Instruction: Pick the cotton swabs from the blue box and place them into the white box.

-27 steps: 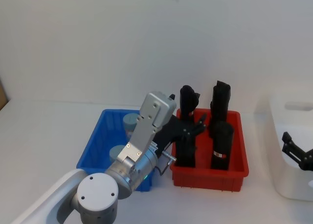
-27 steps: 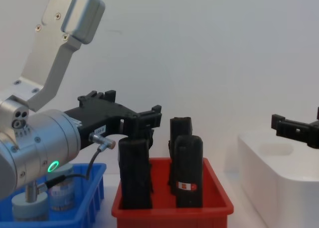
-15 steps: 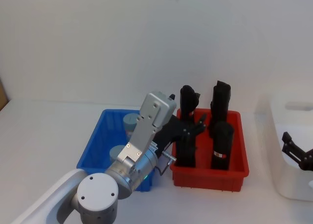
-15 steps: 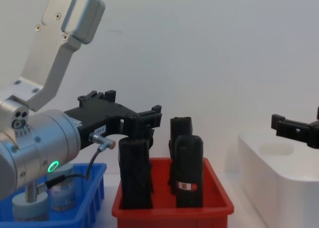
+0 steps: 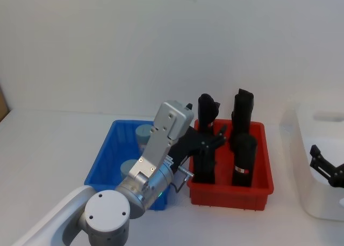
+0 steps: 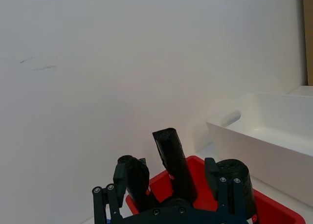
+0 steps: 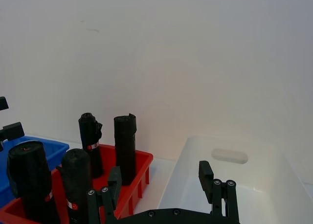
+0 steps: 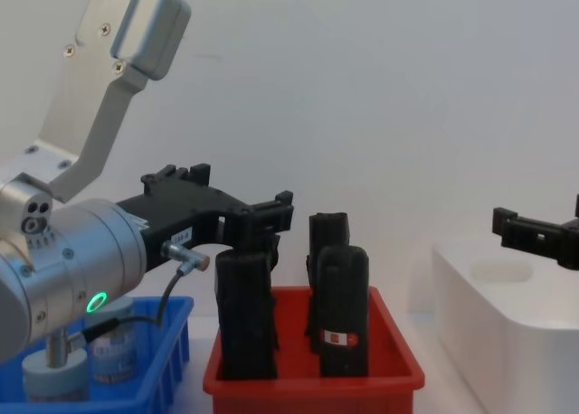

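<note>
Frankly, the main danger I see is a wrong grasp. The left pincer (image 5: pixel 217 138) hangs open and empty (its fingers stand well apart in the left wrist view), but it points toward the tall black objects (image 5: pixel 244 160) in the red bin (image 5: pixel 231 195), not toward the cotton swabs (image 5: pixel 144 133). The swabs sit in the blue box (image 5: pixel 105 157), at 9 o'clock from the red bin. One tub is near the far wall, and another is nearer the robot and partly hidden under the arm.

If the pincer goes down from where it is, I think it would hit a black object, tip it over or even close on it. It should first pull back toward 9 o'clock.

The tubs are round and smooth, so a grip that is off centre may let one slip or roll against the ribbed wall.

The white box (image 5: pixel 314 205) stands at 3 o'clock from the red bin on the desk. The way to it passes over the black objects, so a low carry could knock them.

The right pincer (image 5: pixel 324 166) waits open and empty above the white box. If the left arm brings a tub there, the two arms may come too close.
</note>
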